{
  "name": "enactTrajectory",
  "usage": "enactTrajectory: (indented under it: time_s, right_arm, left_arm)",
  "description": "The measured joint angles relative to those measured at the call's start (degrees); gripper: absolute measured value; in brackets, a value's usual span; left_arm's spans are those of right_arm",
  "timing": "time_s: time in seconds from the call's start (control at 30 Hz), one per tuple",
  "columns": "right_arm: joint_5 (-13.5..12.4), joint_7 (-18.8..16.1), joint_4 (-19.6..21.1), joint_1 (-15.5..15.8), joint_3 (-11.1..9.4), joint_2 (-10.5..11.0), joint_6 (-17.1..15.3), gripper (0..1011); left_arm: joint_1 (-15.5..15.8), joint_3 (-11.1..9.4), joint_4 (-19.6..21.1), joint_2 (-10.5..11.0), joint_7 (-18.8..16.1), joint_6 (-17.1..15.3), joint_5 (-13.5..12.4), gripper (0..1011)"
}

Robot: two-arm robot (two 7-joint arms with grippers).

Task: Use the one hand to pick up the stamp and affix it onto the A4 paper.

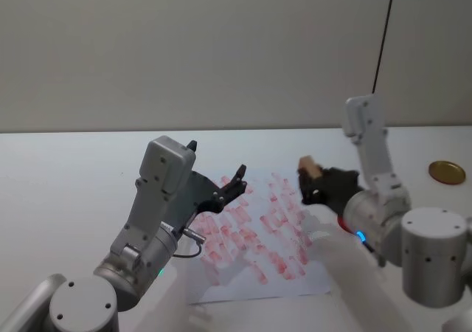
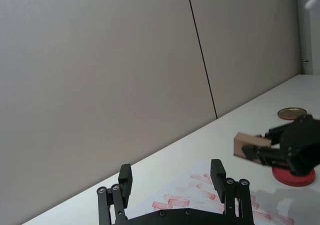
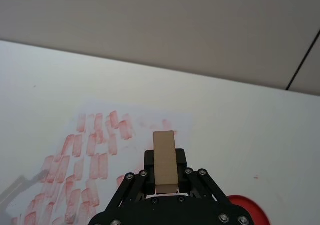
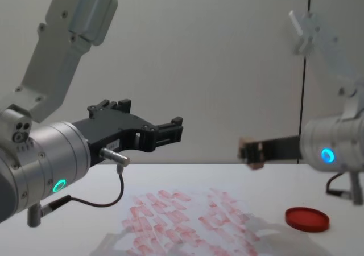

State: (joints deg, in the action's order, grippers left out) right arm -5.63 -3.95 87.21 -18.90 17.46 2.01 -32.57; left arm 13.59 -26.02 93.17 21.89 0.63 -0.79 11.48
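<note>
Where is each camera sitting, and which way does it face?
Head: high, looking down on A4 paper; both arms, right end effector gripping stamp.
Chest: low, looking across table; both arms.
Left wrist: behind open left end effector, facing wall.
Right wrist: behind right end effector, over paper.
All four share stamp and paper.

The left gripper (image 2: pixel 171 167), fingers spread, is hovering over the A4 paper's (image 1: pixel 251 280) left half, crowding that side. The paper's right half is lying uncovered beside the raised right gripper (image 1: pixel 313 181), which is clamping the stamp (image 1: pixel 308 164). The red ink pad (image 4: pixel 307 219) is sitting near the paper's right edge.
</note>
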Motion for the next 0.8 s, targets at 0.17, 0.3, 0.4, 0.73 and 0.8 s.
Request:
enactTrajectory:
  time_s: [0.17, 0.3, 0.4, 0.73, 0.8]
  right_arm:
    - [-0.15, -1.70, -3.51, -0.78, 0.85, -1.07, -1.08, 220]
    - [0.09, -2.77, -6.20, -1.48, 1.43, -1.80, -1.55, 220]
    - [0.45, -3.16, -7.56, -1.85, 1.73, -2.18, -1.83, 220]
    - [3.52, -3.17, -12.31, -3.34, 2.98, -3.54, -3.88, 220]
    - [3.98, -3.00, -12.71, -3.56, 3.10, -3.71, -4.17, 220]
  left_arm:
    - [0.00, 0.00, 0.00, 0.00, 0.00, 0.00, 0.00, 993]
    - [0.00, 0.00, 0.00, 0.00, 0.00, 0.00, 0.00, 993]
    - [0.00, 0.00, 0.00, 0.00, 0.00, 0.00, 0.00, 993]
    - [0.00, 0.00, 0.00, 0.00, 0.00, 0.00, 0.00, 993]
    - [0.00, 0.00, 0.00, 0.00, 0.00, 0.00, 0.00, 993]
